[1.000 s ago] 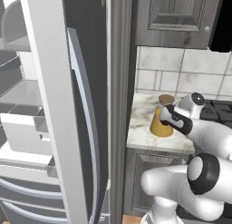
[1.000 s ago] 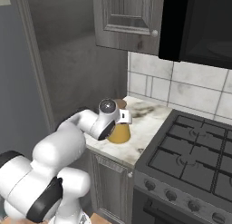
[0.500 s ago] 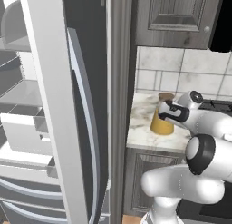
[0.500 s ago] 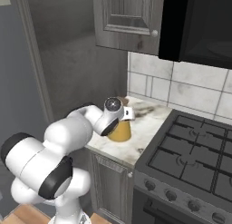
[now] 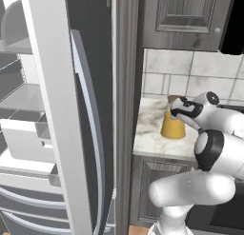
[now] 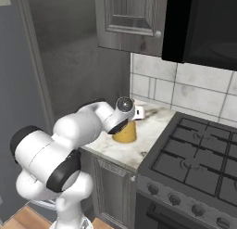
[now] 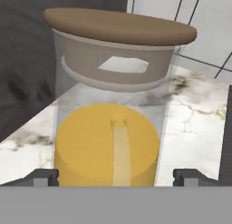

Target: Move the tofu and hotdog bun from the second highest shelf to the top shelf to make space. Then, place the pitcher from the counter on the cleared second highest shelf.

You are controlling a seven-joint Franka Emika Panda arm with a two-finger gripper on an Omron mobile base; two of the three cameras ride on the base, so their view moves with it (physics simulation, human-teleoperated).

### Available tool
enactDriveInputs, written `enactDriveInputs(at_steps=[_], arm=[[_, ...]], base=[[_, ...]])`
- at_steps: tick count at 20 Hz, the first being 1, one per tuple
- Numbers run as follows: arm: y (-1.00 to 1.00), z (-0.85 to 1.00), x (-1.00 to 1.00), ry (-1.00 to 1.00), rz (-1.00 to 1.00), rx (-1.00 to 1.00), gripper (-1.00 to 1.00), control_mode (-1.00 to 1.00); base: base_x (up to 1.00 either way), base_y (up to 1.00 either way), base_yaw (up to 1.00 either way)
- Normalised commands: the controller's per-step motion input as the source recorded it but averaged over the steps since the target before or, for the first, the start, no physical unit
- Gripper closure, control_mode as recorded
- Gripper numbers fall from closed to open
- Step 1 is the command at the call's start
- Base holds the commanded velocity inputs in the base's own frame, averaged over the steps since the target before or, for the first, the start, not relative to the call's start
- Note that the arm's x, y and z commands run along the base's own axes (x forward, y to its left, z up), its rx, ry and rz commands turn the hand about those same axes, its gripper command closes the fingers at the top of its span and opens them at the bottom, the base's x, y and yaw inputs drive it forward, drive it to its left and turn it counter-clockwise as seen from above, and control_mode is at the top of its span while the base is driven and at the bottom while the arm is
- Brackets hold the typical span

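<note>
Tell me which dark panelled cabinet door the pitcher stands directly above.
The lower door under the counter; the other door hangs on the wall above the pitcher.

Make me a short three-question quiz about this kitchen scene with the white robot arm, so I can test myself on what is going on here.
1. True or false: the two-finger gripper is clamped shut on the clear cone-shaped pitcher of orange juice with a tan-brown lid.
2. The pitcher stands on: A) the gas stove, B) the white-and-beige marbled counter, C) a refrigerator shelf.
3. Fill in: seen from the hand, the pitcher sits ____ the two dark fingertips.

Key: 1 false, the jaws are open with one fingertip on either side of it; 2 B; 3 between.
</note>
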Motion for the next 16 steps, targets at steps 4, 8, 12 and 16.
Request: enactDriveInputs(at_steps=[4,8,12,16], arm=[[-0.01,-0.52,0.00,-0.09,0.04,0.00,1.00,-1.00],[0.00,-0.54,0.00,-0.09,0.05,0.00,1.00,-1.00],[0.00,-0.22,0.00,-0.03,0.03,0.00,1.00,-1.00],[0.00,0.00,0.00,0.00,0.00,0.00,1.00,-1.00]], base=[[0.00,0.00,0.00],[0.00,0.00,0.00],[0.00,0.00,0.00],[0.00,0.00,0.00]])
